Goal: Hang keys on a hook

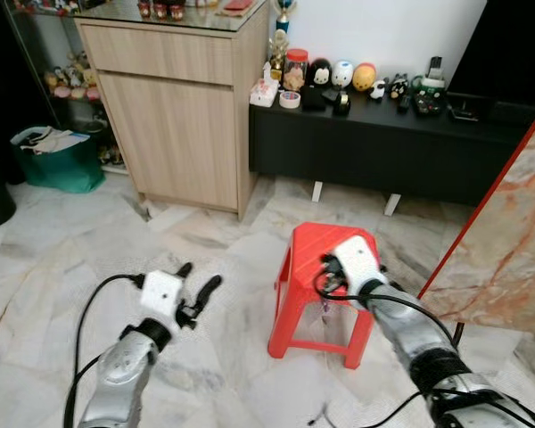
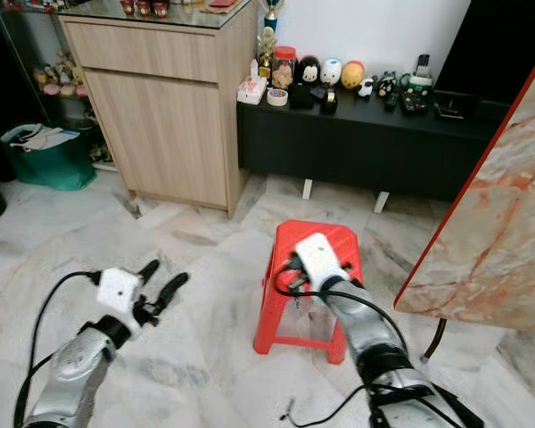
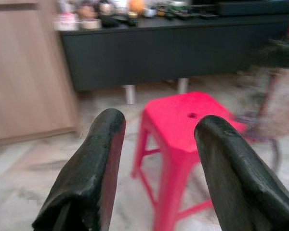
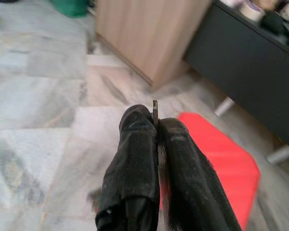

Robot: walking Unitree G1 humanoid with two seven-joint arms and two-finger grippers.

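My right gripper point(image 1: 328, 267) hovers over the near left part of a red plastic stool point(image 1: 316, 241), shut on a bunch of keys. A thin metal edge of the keys point(image 4: 155, 109) sticks out between the closed fingers, and the rest of the keys point(image 1: 325, 308) dangles below beside the stool's front. The right wrist view looks along the right gripper point(image 4: 154, 116) to the stool point(image 4: 221, 154) beneath. My left gripper point(image 1: 199, 280) is held high over the floor, left of the stool, open and holding nothing. Between its fingers point(image 3: 101, 144) the stool point(image 3: 188, 120) shows ahead.
A wooden cabinet point(image 1: 174, 107) stands at the back left, next to a low black bench point(image 1: 374, 143) carrying several figurines. A marble slab with a red edge point(image 1: 508, 241) leans at the right. A green bag point(image 1: 58, 160) sits far left. The floor is marble tile.
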